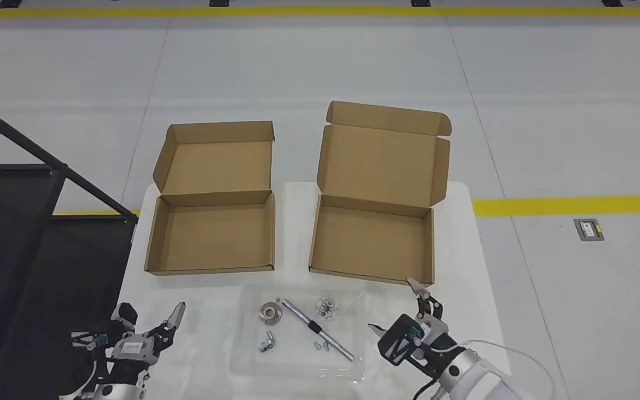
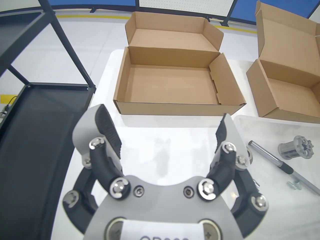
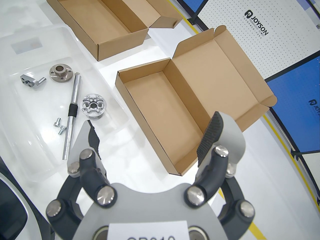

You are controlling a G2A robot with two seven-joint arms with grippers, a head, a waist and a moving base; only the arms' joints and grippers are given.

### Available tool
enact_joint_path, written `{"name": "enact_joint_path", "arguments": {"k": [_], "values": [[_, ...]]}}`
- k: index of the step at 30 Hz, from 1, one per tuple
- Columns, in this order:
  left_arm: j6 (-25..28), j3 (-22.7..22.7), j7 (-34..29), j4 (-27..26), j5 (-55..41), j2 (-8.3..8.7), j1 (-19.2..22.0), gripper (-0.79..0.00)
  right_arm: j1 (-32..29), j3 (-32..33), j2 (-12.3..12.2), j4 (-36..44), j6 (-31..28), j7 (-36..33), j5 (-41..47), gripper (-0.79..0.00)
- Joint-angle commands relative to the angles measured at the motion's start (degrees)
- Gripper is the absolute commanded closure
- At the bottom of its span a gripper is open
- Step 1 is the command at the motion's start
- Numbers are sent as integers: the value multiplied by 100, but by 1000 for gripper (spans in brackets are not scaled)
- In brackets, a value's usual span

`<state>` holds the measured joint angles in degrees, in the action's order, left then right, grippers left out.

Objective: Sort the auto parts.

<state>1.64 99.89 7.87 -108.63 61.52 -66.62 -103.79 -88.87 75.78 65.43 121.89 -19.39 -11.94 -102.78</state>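
Top overhead, far; wrists low, near, sharing left box (image 2: 175, 86), likely tray (image 3: 30, 151).

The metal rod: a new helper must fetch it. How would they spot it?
On the white table, a clear tray lies before two open cardboard boxes. The rod lies slanted in it, the only long thin part, with a black band.

A: Boxes?
B: Two cardboard boxes (image 1: 210, 235) (image 1: 372, 240).
A: Trays?
B: One clear tray (image 3: 32, 116).
A: Parts?
B: Six. One shaft (image 3: 75, 91), one flange (image 3: 60, 72), one slotted hub (image 3: 93, 106), one bracket (image 3: 31, 81), two screws (image 3: 57, 122) (image 3: 61, 129).
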Motion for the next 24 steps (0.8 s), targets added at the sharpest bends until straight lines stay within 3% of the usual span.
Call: {"name": "enact_joint_path", "arguments": {"k": [1, 5, 7, 13, 20, 24], "values": [[0, 0, 0, 0, 0, 0, 0, -785, 0, -3, 0, 0, 0, 0, -2, -785], [0, 0, 0, 0, 0, 0, 0, -785, 27, -91, -5, 21, -157, 3, -104, -785], [-26, 4, 20, 2, 17, -2, 14, -785, 202, -421, 12, -18, -417, -98, -258, -785], [-332, -100, 185, -117, 25, -59, -54, -785, 1013, -1521, 231, -598, -485, -1034, 457, -785], [-390, -189, 260, -241, 107, -103, -197, -785, 1882, -2477, 562, -1389, 113, -2527, 1285, -785], [-381, -199, 244, -279, 171, -118, -228, -785, 2288, -2747, 739, -1805, 485, -2698, 1910, -785]]}}
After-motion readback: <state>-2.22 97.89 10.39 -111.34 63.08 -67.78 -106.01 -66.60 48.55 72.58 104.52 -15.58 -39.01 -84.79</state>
